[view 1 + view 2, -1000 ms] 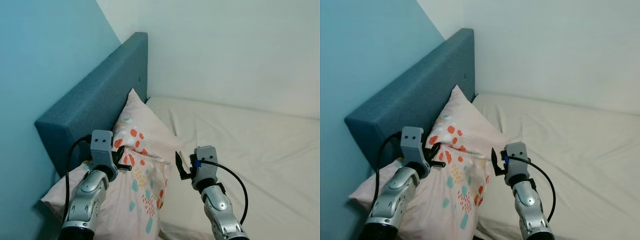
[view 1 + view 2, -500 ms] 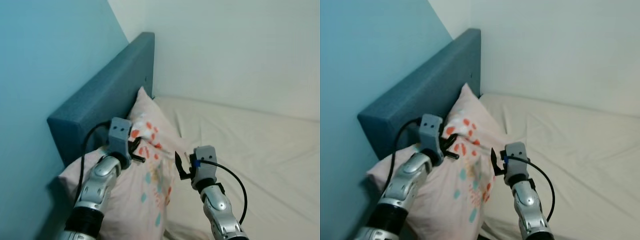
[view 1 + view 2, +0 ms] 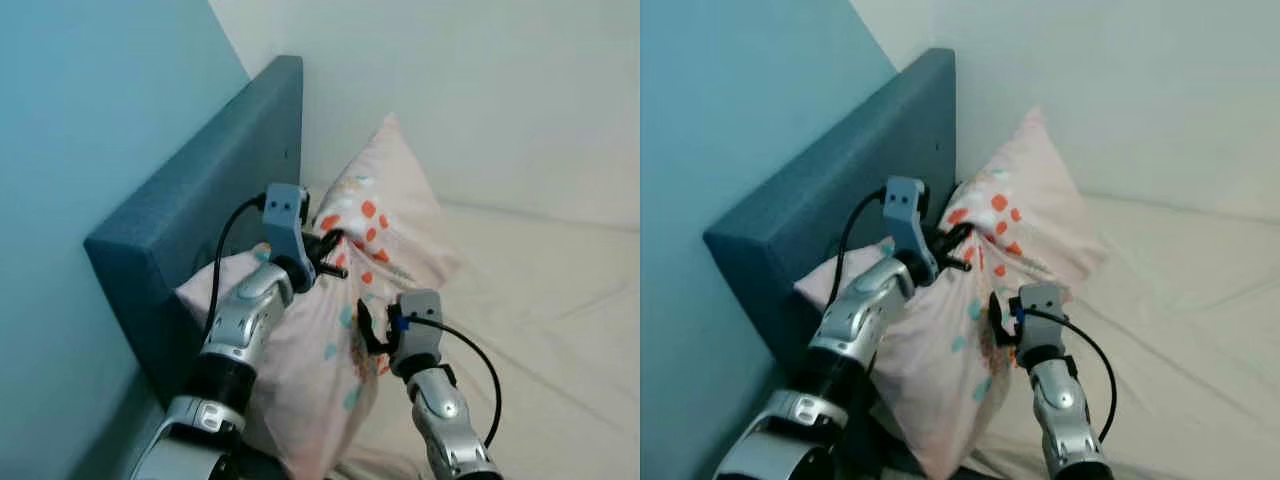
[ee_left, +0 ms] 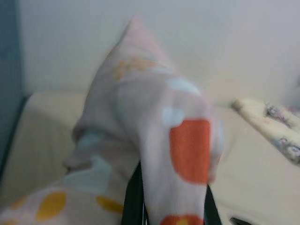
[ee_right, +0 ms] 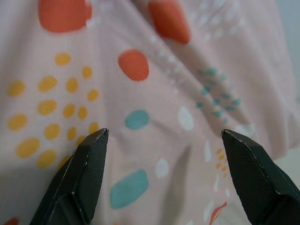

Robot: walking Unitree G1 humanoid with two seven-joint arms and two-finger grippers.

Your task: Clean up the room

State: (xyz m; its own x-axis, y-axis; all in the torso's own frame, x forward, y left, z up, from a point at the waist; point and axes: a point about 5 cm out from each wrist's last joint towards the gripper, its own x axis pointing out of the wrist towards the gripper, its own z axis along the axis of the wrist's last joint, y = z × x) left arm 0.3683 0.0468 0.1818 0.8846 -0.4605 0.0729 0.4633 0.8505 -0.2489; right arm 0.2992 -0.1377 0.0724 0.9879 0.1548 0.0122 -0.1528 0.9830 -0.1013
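Note:
A pink pillow (image 3: 390, 215) with orange, teal and yellow dots stands lifted against the blue headboard (image 3: 200, 215), one corner pointing up. My left gripper (image 3: 328, 252) is shut on a fold of the pillow (image 4: 183, 150) near its middle. My right gripper (image 3: 364, 328) is open just in front of the pillow's lower part (image 5: 154, 136), with its black fingertips (image 5: 86, 164) wide apart and nothing between them.
The cream mattress (image 3: 540, 290) spreads to the right up to a white wall (image 3: 480, 90). A teal wall (image 3: 80, 120) rises behind the headboard on the left. A patterned cloth edge (image 4: 274, 136) lies further along the bed.
My left gripper has raised the pillow up and to the right, so its corner now stands high over the mattress. The right gripper stayed low and open. The camera shifted slightly.

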